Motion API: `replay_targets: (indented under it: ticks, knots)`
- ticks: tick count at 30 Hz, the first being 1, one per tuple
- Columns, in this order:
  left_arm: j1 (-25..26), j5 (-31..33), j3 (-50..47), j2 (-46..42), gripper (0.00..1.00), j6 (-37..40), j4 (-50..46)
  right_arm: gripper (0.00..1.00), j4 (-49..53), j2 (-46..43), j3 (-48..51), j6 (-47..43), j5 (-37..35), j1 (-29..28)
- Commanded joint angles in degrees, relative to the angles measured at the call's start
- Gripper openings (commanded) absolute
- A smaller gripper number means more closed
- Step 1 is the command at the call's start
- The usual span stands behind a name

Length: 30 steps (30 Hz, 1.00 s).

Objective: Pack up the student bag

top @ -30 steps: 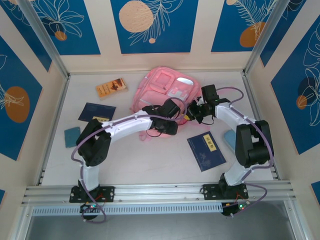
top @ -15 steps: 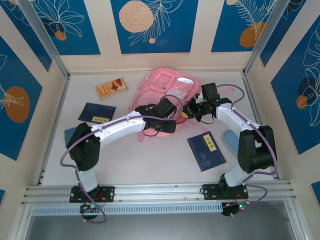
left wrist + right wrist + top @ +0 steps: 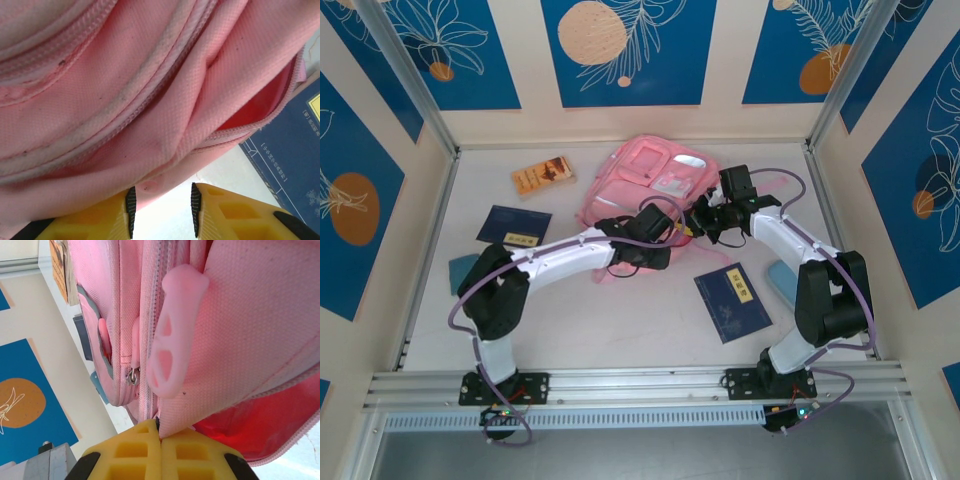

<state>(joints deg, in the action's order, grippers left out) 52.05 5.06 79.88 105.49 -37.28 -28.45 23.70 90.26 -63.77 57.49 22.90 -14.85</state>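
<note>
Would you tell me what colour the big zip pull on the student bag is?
Pale pink zip pull, matching the student bag; clearest in the right wrist view.

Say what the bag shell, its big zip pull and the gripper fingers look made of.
Student bag: woven synthetic fabric, matte; grid weave and stitched seams show.
Zip pull: soft rubbery moulding, probably silicone; smooth, rounded, slightly translucent.
Fingers: yellow plastic, possibly printed; matte, with moulded pockets.

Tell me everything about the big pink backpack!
The student bag is soft pink woven cloth with zip pockets, a pale rubbery pull tab and reddish lining showing through its open mouth. It lies slumped at the back of the table. The right gripper is shut on its edge; the left gripper is open beside a fold.
</note>
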Motion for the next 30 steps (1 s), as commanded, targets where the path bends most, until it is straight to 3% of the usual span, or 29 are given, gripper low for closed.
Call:
replay_targets:
  ticks: [1,9,14,21,30]
  knots:
    - [0.2,3.1,-1.6,1.2,0.35,-1.2,4.6,0.0,-0.6,-3.1,-2.1,1.2,7.0,-1.0]
    - [0.2,8.5,-6.0,0.6,0.3,1.3,11.7,0.0,-2.5,-3.7,-1.0,4.1,10.1,-1.1]
    - [0.2,9.6,-6.9,0.3,0.18,3.3,14.1,0.0,-2.7,-4.5,0.2,4.9,10.2,-1.2]
    - [0.2,11.1,-10.3,-3.1,0.0,4.1,14.5,0.0,1.7,-4.7,-0.2,2.0,4.6,-0.9]
    - [0.2,11.8,-15.2,-8.2,0.0,4.8,10.9,0.0,6.0,-3.1,-1.0,-1.3,-4.3,-0.5]
